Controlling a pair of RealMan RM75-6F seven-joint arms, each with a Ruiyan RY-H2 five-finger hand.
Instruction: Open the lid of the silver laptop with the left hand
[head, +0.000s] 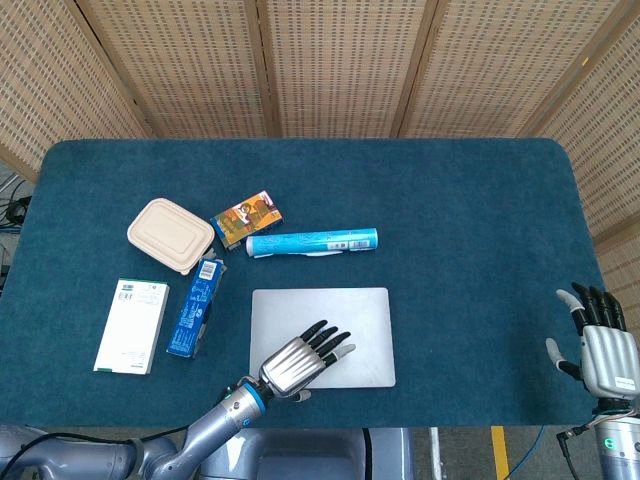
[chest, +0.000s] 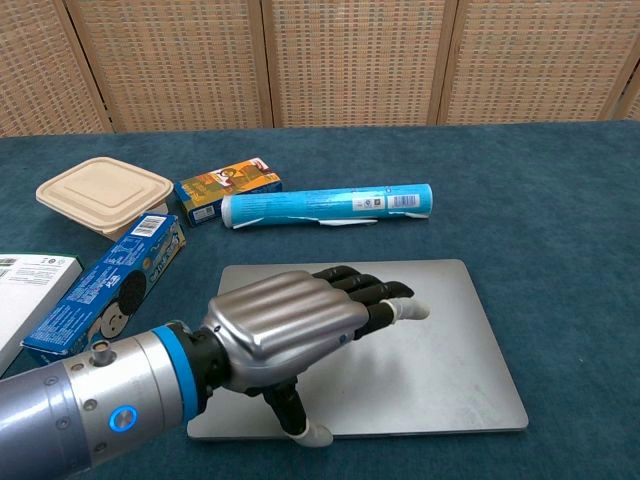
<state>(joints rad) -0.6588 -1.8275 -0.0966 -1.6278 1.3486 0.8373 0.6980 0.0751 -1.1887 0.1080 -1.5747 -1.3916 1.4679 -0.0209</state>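
From the head view, the silver laptop (head: 322, 337) is seen lying flat and fully closed near the front edge of the blue tabletop (head: 470, 210), so the opening itself is judged as not yet begun. The left hand (head: 302, 360) is being held over the laptop's front half, fingers stretched out and a little apart, holding nothing; the reach appears done, while hooking the front edge and raising the lid are being left to do. The right hand (head: 603, 345) is being kept well to the right of the laptop at the tabletop's edge, fingers spread and empty. Behind and to the left of the laptop, a beige lidded container (head: 171, 235) is sitting closed, so its contents cannot be told. A blue tube (head: 312, 243) is lying just behind the laptop, with a small colourful box (head: 246, 219) at its left end, and a blue snack box (head: 196, 306) and a white box (head: 132, 325) are lying to the laptop's left. From the chest view, the left hand (chest: 300, 330) is shown hovering low over the lid's left and middle, its thumb hanging down at the laptop's (chest: 455, 350) front edge; whether the lid is being touched cannot be told. No gap is showing under the lid. The beige container (chest: 105, 192) is again seen shut.
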